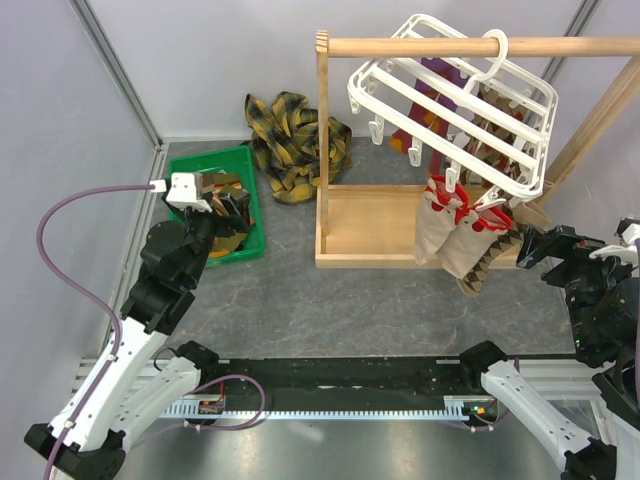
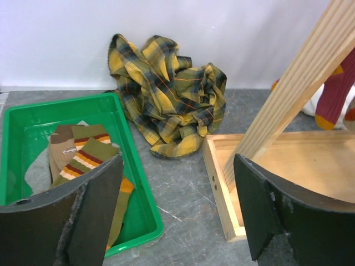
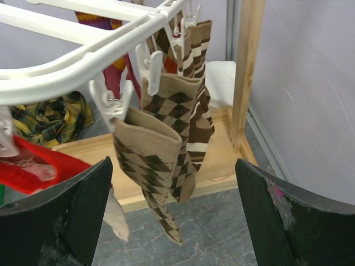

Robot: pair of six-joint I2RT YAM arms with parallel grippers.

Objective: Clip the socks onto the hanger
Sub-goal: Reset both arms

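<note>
The white hanger (image 1: 455,95) hangs by its hook from the wooden rod. Brown-beige argyle socks (image 1: 490,258) and red-trimmed pale socks (image 1: 445,215) hang clipped to its near edge. In the right wrist view the argyle socks (image 3: 158,160) hang from white clips (image 3: 113,100) just ahead of my open, empty right gripper (image 3: 175,221), which sits right of them (image 1: 532,246). My left gripper (image 1: 225,210) is open and empty above the green bin (image 1: 205,155). Olive socks with orange-red stripes (image 2: 89,158) lie in that bin (image 2: 138,188), behind my left finger (image 2: 83,221).
A yellow-and-black plaid cloth (image 1: 295,140) lies bunched at the back wall, also in the left wrist view (image 2: 166,94). The wooden rack has a tray base (image 1: 365,225), an upright post (image 1: 322,130) and a slanted brace (image 2: 294,83). A maroon sock (image 2: 335,94) hangs behind.
</note>
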